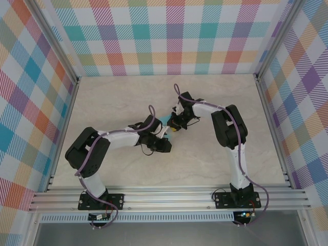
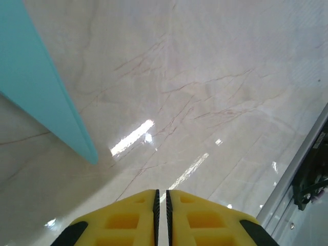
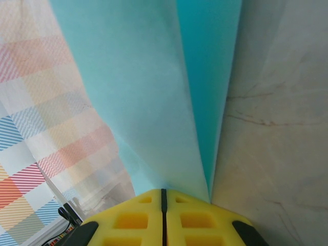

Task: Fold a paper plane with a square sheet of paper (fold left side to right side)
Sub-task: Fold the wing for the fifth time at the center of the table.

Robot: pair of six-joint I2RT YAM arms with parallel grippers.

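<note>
One turquoise paper (image 3: 154, 92), probably feather-light and floppy, best pinched at an edge, sits clamped in the right fingers (image 3: 133, 220); left fingers (image 2: 123, 223) slightly open, empty.

You have a pale marble-patterned tabletop (image 1: 128, 97) veined with thin reddish-brown lines; in the left wrist view bright streaks of glare lie across it. Plaid walls close it in on three sides: the back wall (image 1: 174, 36), the left wall (image 1: 25, 102) and the right wall (image 1: 307, 102). Ribbed aluminium rails (image 1: 169, 197) run along the near edge.
</note>
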